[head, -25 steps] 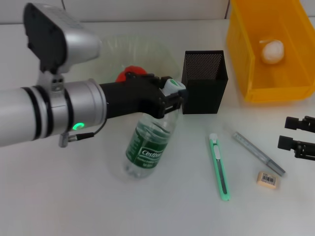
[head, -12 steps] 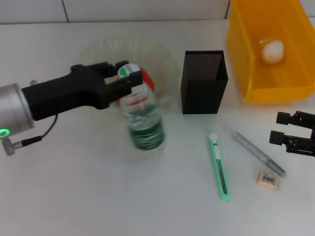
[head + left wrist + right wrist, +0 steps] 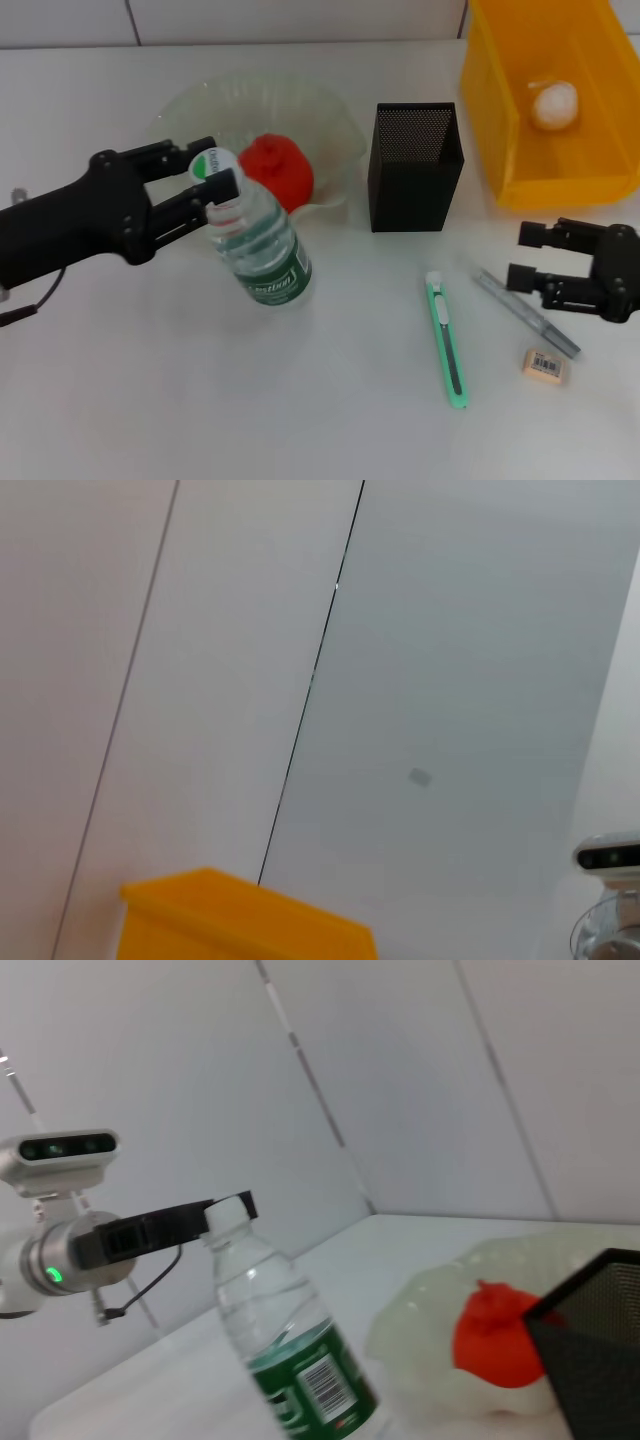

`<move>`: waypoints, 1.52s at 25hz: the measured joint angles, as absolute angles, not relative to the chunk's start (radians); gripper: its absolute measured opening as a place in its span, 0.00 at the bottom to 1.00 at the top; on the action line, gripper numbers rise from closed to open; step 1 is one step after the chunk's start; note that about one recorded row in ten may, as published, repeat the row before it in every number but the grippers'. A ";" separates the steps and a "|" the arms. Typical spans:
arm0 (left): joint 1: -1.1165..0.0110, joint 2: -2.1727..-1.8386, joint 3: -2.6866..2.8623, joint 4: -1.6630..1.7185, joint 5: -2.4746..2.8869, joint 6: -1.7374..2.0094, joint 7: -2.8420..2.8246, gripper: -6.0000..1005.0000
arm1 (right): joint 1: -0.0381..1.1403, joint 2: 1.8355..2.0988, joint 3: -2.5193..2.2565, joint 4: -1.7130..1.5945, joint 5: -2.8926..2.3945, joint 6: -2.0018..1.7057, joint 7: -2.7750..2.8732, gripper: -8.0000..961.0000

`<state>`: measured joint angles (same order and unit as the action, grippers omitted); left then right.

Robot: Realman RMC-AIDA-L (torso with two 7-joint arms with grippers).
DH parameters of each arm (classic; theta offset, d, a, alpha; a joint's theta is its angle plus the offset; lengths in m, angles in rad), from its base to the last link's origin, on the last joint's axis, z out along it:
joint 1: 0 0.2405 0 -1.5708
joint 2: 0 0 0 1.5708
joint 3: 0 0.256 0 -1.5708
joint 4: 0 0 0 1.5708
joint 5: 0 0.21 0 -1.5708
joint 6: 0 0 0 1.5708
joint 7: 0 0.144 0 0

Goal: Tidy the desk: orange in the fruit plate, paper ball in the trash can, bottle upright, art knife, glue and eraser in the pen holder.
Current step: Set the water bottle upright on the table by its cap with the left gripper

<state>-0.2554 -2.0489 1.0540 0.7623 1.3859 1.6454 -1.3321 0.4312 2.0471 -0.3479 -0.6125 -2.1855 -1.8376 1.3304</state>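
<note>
Your left gripper [image 3: 207, 182], left of centre, has its fingers pinched on the bottle [image 3: 260, 246] cap, partly hiding it. Bottle stands near-upright beside the fruit plate [image 3: 330, 110], cap tilted upper-left. Right gripper [image 3: 533, 255], lower right, is open and empty above the glue.

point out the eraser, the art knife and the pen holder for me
eraser [image 3: 544, 364], head view, on its top face with the barcode sticker
art knife [image 3: 447, 345], head view, on the middle of its green body
pen holder [image 3: 414, 182], head view, on its front mesh wall
</note>
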 joint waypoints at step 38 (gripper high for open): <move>-0.277 -2.006 0.988 0.491 1.421 1.711 -1.091 0.57 | 0.478 2.072 -0.460 -0.571 -2.173 -1.866 1.318 0.78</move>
<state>-0.2771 -2.0063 0.9878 0.4909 1.4213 1.7113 -1.0906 0.4775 2.0718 -0.4601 -0.5712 -2.1734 -1.8659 1.3176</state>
